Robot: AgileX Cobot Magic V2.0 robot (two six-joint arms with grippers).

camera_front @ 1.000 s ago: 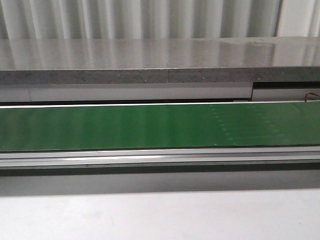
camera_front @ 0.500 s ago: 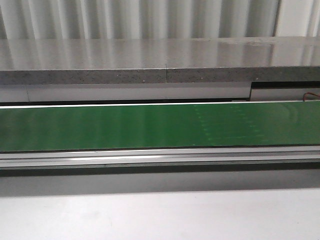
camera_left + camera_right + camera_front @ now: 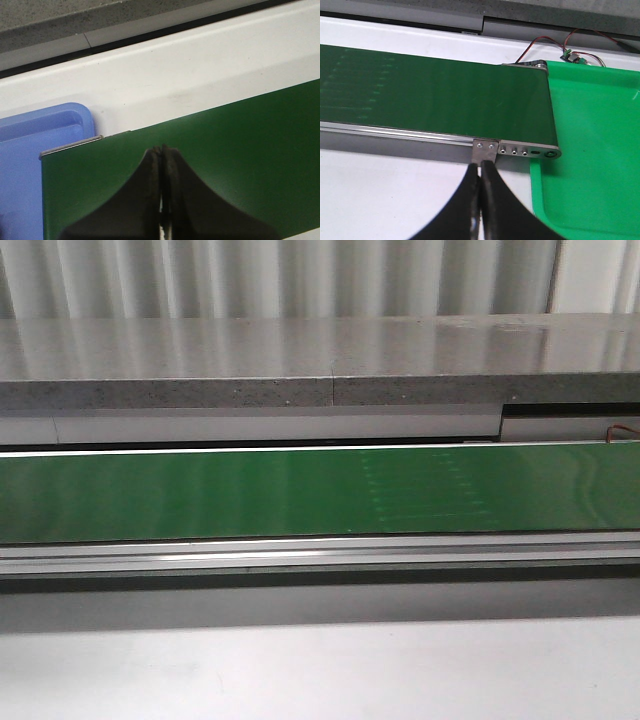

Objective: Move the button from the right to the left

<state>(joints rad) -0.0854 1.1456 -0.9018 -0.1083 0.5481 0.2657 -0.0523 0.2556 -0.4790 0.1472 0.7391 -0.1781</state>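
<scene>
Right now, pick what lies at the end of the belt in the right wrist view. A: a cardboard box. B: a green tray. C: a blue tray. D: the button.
B: in the right wrist view a green tray sits just past the end of the belt; the blue tray shows only in the left wrist view, and no button is in view.

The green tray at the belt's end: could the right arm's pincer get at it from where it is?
Probably yes. The right pincer, closed and empty, hangs just beside the green tray, and nothing stands between them.
</scene>
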